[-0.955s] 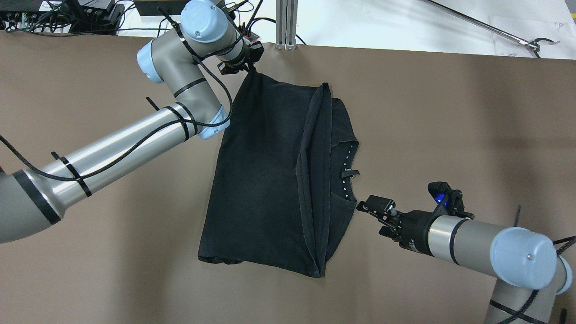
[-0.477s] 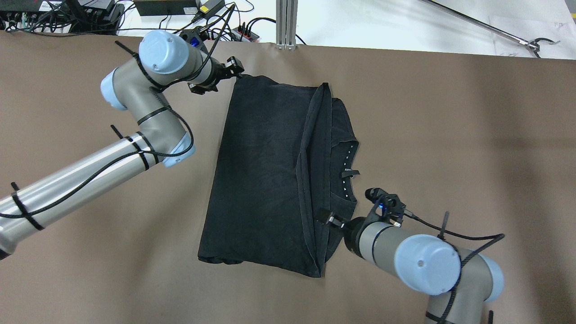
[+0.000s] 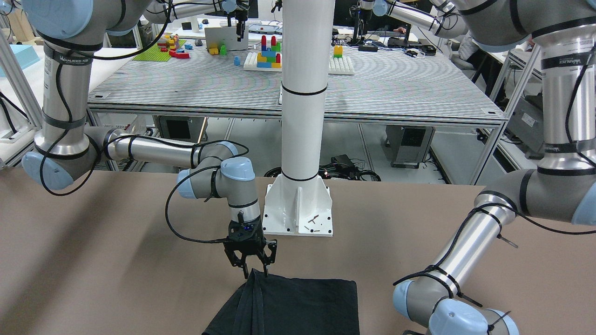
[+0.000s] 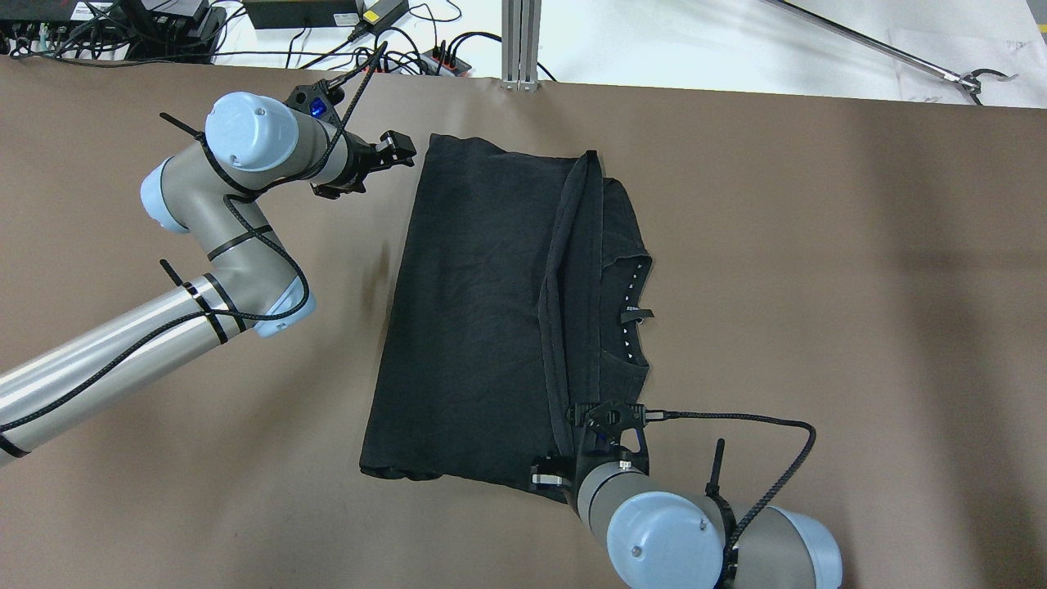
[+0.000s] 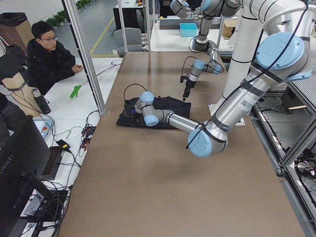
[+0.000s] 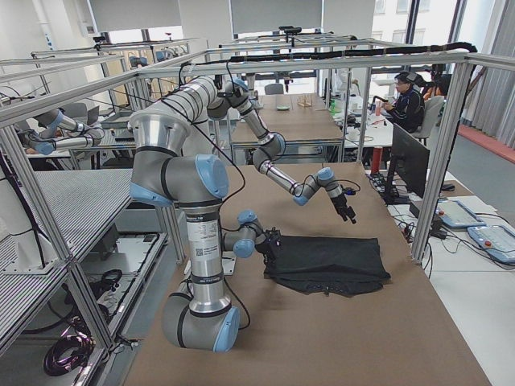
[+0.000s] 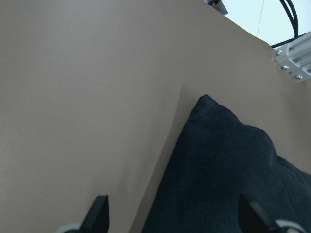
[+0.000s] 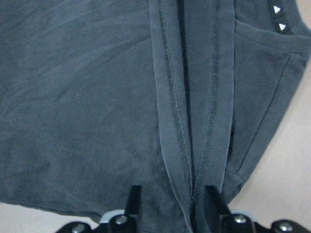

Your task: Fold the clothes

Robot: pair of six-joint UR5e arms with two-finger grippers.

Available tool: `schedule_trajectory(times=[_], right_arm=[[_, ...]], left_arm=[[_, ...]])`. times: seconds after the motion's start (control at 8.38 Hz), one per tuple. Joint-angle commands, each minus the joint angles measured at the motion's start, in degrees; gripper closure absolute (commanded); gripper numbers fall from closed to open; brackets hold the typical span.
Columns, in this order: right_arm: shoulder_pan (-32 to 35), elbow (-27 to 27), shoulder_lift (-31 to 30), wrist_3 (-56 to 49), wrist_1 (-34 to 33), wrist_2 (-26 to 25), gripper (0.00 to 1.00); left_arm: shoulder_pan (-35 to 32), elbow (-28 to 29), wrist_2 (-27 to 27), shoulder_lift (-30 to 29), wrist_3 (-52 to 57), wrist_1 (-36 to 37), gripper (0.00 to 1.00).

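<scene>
The black garment (image 4: 483, 327) lies flat on the brown table, folded once, with its doubled hems (image 8: 194, 121) running along the fold. It also shows in the front view (image 3: 288, 307). My left gripper (image 4: 399, 151) is open and empty, just left of the garment's far left corner (image 7: 206, 99) and apart from it. My right gripper (image 3: 249, 264) is open and points down over the near end of the fold seam. In the right wrist view the right gripper (image 8: 172, 204) has one finger (image 8: 132, 199) on each side of the hems. My wrist partly hides it in the overhead view (image 4: 564, 470).
The white pillar's base plate (image 3: 298, 209) stands just behind the garment. Cables and power boxes (image 4: 123, 24) and an aluminium post (image 4: 519, 41) line the far edge. A grabber tool (image 4: 973, 78) lies at the far right. A seated person (image 5: 47, 54) is beyond the table's far side.
My left gripper let go of the garment's far left corner and drew back to the left; the corner now lies flat. My right arm swung from beside the collar to over the near fold seam.
</scene>
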Motion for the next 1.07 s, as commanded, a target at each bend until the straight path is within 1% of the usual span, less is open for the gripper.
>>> schedule_trajectory(times=[0.0,0.12,0.24,0.95], right_arm=[[-1.7,-3.9,4.7,-8.9,-4.0,-2.3,0.57],[-1.4,-5.1,4.9,-13.8,-4.0,-3.0,0.57],[-1.1,-5.9,5.0,-15.0,-4.0,-3.7,0.56],[0.1,-7.9,5.7,-18.0,-4.0,-3.7,0.58]], left_arm=[[0.4,-0.8,0.1,0.6,-0.4,0.0,0.06],[0.3,-0.8,0.2,1.1,-0.4,0.0,0.06],[0.3,-0.8,0.2,1.4,-0.4,0.0,0.06],[0.5,-2.2,0.2,3.1,-0.7,0.0,0.06]])
